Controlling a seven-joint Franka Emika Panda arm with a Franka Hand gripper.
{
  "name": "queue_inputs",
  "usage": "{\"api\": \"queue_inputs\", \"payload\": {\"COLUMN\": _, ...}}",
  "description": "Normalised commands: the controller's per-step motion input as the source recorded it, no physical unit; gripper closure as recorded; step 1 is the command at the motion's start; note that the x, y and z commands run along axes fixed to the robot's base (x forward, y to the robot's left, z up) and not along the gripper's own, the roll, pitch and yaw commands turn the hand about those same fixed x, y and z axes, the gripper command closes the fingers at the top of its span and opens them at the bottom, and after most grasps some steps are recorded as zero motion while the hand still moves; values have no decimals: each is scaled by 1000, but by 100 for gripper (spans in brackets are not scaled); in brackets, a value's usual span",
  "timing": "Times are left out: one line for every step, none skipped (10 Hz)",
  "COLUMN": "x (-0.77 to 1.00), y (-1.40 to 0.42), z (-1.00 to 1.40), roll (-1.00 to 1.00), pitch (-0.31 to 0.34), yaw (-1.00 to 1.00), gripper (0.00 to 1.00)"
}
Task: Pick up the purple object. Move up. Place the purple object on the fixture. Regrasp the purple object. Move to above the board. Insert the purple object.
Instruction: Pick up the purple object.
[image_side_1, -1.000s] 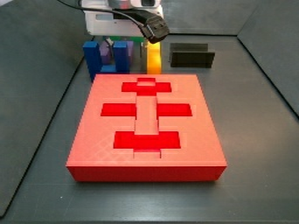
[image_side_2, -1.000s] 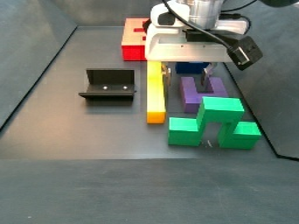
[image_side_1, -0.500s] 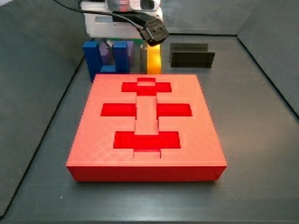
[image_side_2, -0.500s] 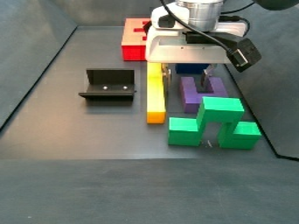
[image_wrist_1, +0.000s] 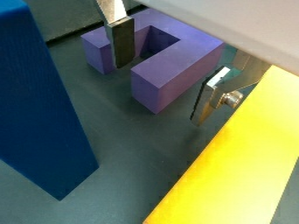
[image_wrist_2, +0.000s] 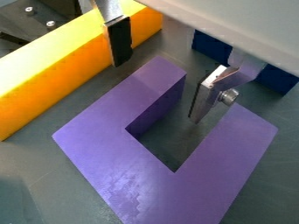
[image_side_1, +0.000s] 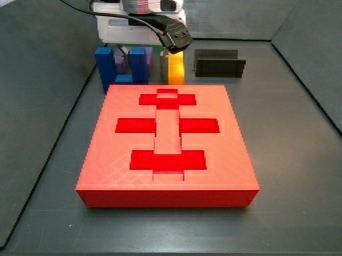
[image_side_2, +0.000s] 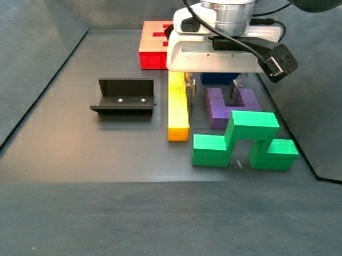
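Observation:
The purple object (image_wrist_1: 163, 66) lies flat on the floor between a blue block and a yellow bar; it also shows in the other wrist view (image_wrist_2: 140, 153) and in both side views (image_side_2: 227, 102) (image_side_1: 139, 63). My gripper (image_wrist_1: 163, 70) is open and low over it, one finger (image_wrist_1: 117, 39) in the U's gap and one finger (image_wrist_1: 211, 94) outside, straddling one prong without touching it. The gripper shows the same in the other wrist view (image_wrist_2: 163, 70) and from the side (image_side_2: 221, 78). The fixture (image_side_2: 123, 96) (image_side_1: 218, 64) stands apart. The red board (image_side_1: 167, 140) (image_side_2: 151, 45) lies nearby.
A long yellow bar (image_side_2: 177, 105) (image_wrist_1: 239, 157) (image_wrist_2: 59, 61) lies close along the purple object. A tall blue block (image_wrist_1: 35, 96) (image_side_1: 106, 68) stands on its other side. A green block (image_side_2: 247, 138) sits at its end. Grey walls bound the floor.
The gripper has sunk very slightly toward the purple object. Nothing else has moved.

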Motion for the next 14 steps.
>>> {"api": "queue_inputs", "payload": {"x": 0, "y": 0, "z": 0, "roll": 0, "pitch": 0, "yaw": 0, "gripper": 100}}
{"api": "queue_inputs", "payload": {"x": 0, "y": 0, "z": 0, "roll": 0, "pitch": 0, "yaw": 0, "gripper": 100}}
{"api": "queue_inputs", "payload": {"x": 0, "y": 0, "z": 0, "roll": 0, "pitch": 0, "yaw": 0, "gripper": 100}}
{"api": "queue_inputs", "payload": {"x": 0, "y": 0, "z": 0, "roll": 0, "pitch": 0, "yaw": 0, "gripper": 100}}
{"api": "queue_inputs", "payload": {"x": 0, "y": 0, "z": 0, "roll": 0, "pitch": 0, "yaw": 0, "gripper": 100}}
{"api": "queue_inputs", "payload": {"x": 0, "y": 0, "z": 0, "roll": 0, "pitch": 0, "yaw": 0, "gripper": 100}}
{"api": "queue_inputs", "payload": {"x": 0, "y": 0, "z": 0, "roll": 0, "pitch": 0, "yaw": 0, "gripper": 100}}
{"api": "queue_inputs", "payload": {"x": 0, "y": 0, "z": 0, "roll": 0, "pitch": 0, "yaw": 0, "gripper": 100}}
{"api": "queue_inputs", "payload": {"x": 0, "y": 0, "z": 0, "roll": 0, "pitch": 0, "yaw": 0, "gripper": 100}}
{"api": "queue_inputs", "payload": {"x": 0, "y": 0, "z": 0, "roll": 0, "pitch": 0, "yaw": 0, "gripper": 100}}
{"api": "queue_inputs", "payload": {"x": 0, "y": 0, "z": 0, "roll": 0, "pitch": 0, "yaw": 0, "gripper": 100}}
{"api": "queue_inputs", "payload": {"x": 0, "y": 0, "z": 0, "roll": 0, "pitch": 0, "yaw": 0, "gripper": 100}}
{"api": "queue_inputs", "payload": {"x": 0, "y": 0, "z": 0, "roll": 0, "pitch": 0, "yaw": 0, "gripper": 100}}
{"api": "queue_inputs", "payload": {"x": 0, "y": 0, "z": 0, "roll": 0, "pitch": 0, "yaw": 0, "gripper": 100}}
